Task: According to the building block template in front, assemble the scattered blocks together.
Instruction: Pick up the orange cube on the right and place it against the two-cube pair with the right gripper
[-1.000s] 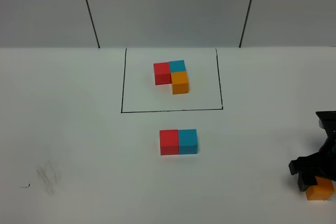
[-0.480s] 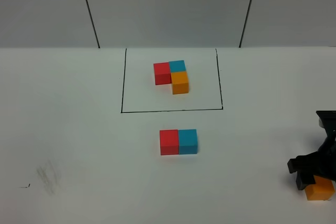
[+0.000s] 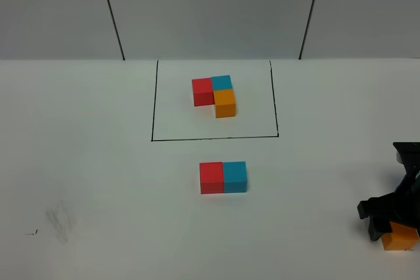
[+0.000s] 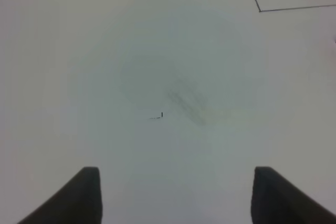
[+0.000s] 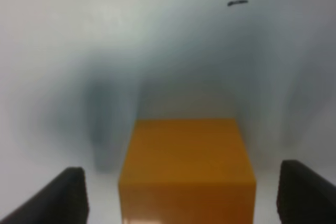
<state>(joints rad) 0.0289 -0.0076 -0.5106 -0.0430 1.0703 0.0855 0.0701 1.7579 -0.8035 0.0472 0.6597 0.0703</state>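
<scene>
In the exterior high view, the building block template (image 3: 215,94) is seen at the far middle of the table (image 3: 98,162), enclosed by the black outline (image 3: 214,139). Its red-and-blue row is laid across the view, and its orange leg is pointed toward the near edge. Just on the near side of the outline, the red cube (image 3: 211,177) and the blue cube (image 3: 235,176) are set touching, their shared long axis parallel to the template's row. The orange cube (image 3: 403,239) is found well apart at the near right, partly covered by the right gripper (image 3: 387,222), whose jaw state cannot be told here. The left gripper (image 4: 178,198) is shown only in the left wrist view, its fingertips (image 4: 79,198) held apart over bare table marked by a grey smudge (image 4: 186,100) and a small black mark (image 4: 157,116). A corner of the outline and a sliver of the template are caught at the frame's edge. In the right wrist view, the orange cube is framed between spread fingertips (image 5: 58,198) with table visible on each side, so nothing is clamped. Its faces are squared to the fingers.
</scene>
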